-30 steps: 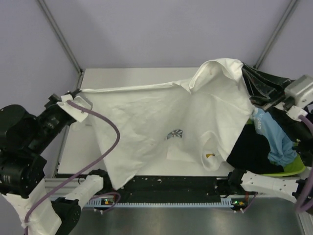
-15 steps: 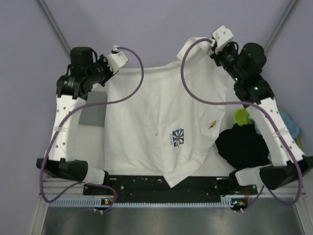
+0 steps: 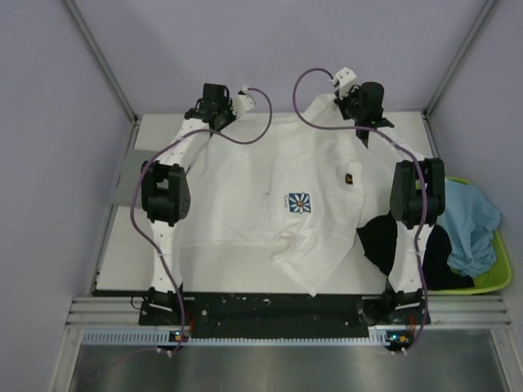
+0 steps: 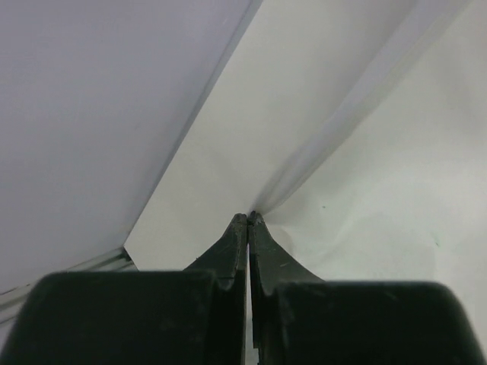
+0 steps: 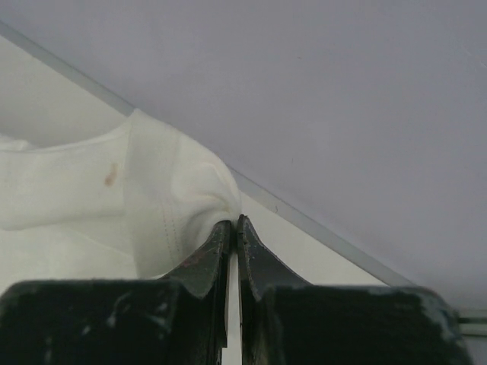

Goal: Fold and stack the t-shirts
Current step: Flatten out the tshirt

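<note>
A white t-shirt [image 3: 270, 196] with a blue flower print [image 3: 299, 202] is held spread over the table, its lower hem bunched near the front edge. Both arms reach to the far side. My left gripper [image 3: 221, 117] is shut on the shirt's far left edge; in the left wrist view a taut fold of white cloth [image 4: 358, 106] runs out from the shut tips [image 4: 249, 217]. My right gripper [image 3: 358, 114] is shut on the far right part; in the right wrist view bunched white cloth [image 5: 163, 190] sits at the tips [image 5: 234, 221].
A black t-shirt [image 3: 378, 242] lies at the white shirt's right edge, beside the right arm. A lime-green tray [image 3: 500, 265] at the right holds a light blue t-shirt [image 3: 470, 222] and more black cloth [image 3: 439, 263]. Purple walls close in the back and sides.
Both arms have swung from the sides up to the far edge of the table, carrying the white shirt with them. It went from hanging and bunched to spread out, its far edge still held up off the table.
</note>
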Available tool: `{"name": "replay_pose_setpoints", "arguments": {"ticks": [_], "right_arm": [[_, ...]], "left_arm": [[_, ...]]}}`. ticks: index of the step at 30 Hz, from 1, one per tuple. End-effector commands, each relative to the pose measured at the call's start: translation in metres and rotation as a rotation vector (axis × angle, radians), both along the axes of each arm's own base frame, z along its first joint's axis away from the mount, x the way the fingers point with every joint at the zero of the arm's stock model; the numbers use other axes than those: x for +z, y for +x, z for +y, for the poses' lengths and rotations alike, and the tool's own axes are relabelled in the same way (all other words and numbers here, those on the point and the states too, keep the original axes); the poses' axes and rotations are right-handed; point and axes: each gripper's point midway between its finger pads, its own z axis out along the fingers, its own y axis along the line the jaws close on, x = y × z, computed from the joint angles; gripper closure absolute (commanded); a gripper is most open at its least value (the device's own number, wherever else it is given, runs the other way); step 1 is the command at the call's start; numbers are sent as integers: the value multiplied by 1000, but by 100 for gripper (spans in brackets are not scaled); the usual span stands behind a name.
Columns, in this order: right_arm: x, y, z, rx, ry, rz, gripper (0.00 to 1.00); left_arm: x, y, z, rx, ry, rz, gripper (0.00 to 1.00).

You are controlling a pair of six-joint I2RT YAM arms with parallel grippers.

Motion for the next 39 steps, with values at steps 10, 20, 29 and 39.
{"name": "replay_pose_setpoints", "arguments": {"ticks": [10, 20, 29, 39], "right_arm": [[71, 94, -43, -237, 143, -345, 100], [88, 41, -23, -129, 182, -27, 1], [49, -206, 98, 586, -82, 74, 3], [-110, -424, 125, 976, -493, 521, 26]], "left_arm": [[58, 106, 26, 265, 219, -559, 69], [110, 39, -8, 96, -69, -342, 1], [23, -173, -4, -373, -25, 299, 13], [-88, -266, 78, -469, 109, 435, 14]]}}
